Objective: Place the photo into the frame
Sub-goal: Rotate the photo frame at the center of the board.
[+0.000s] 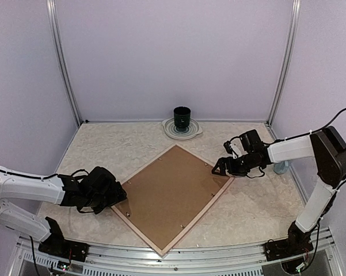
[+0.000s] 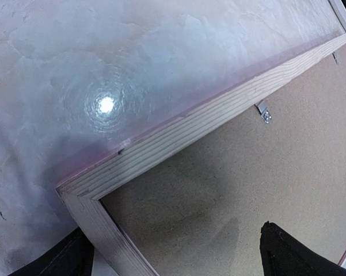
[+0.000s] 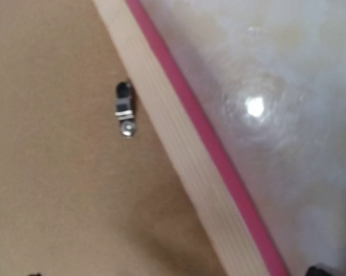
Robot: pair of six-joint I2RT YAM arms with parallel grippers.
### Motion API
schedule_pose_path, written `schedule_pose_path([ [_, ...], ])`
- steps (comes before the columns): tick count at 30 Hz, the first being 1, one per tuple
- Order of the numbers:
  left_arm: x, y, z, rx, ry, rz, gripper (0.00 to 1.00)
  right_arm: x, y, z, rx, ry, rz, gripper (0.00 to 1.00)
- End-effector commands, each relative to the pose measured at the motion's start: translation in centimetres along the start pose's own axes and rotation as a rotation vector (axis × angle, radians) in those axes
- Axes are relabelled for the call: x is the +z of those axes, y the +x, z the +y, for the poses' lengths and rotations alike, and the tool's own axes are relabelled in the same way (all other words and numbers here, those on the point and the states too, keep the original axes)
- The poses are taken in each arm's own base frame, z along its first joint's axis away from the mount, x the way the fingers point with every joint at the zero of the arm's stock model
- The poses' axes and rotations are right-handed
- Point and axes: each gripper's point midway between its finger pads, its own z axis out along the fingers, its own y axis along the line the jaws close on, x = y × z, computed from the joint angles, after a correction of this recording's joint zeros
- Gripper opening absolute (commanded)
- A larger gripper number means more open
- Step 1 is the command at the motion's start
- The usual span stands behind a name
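The frame [image 1: 162,250] lies face down on the table like a diamond, its pale wood back up and a pink edge showing. A plain brown backing board [image 1: 170,192] fills it, with small metal clips [image 3: 125,109] at the rim. The photo is hidden. My left gripper [image 1: 118,192] is open at the frame's left corner; in the left wrist view [image 2: 175,261] one finger is outside the rim [image 2: 207,118] and the other over the board [image 2: 247,172]. My right gripper [image 1: 219,168] is open at the right corner, its fingertips [image 3: 319,270] straddling the rim [image 3: 178,155].
A dark green cup [image 1: 182,117] stands on a clear plate [image 1: 168,130] at the back wall. A small bluish object [image 1: 281,168] sits by the right arm. Pale walls and metal posts close in the table.
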Motion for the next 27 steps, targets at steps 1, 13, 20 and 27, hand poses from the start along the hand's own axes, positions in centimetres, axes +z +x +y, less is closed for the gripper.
schedule_pose_path([
  [1,0.9,0.6,-0.1,0.021,0.002,0.046,0.99,-1.0,0.7,1.6,-0.015,-0.02,-0.001,0.99],
  [13,2.6,0.1,-0.4,0.041,-0.02,0.049,0.99,-0.9,3.5,1.4,-0.019,-0.005,0.042,0.98],
  [20,3.4,-1.1,-0.8,0.056,-0.033,0.031,0.99,-0.9,4.9,1.6,-0.019,-0.006,0.059,0.98],
  [27,4.8,-1.5,-1.4,0.075,-0.037,0.043,0.99,-1.3,5.9,1.8,-0.014,-0.002,0.067,0.98],
])
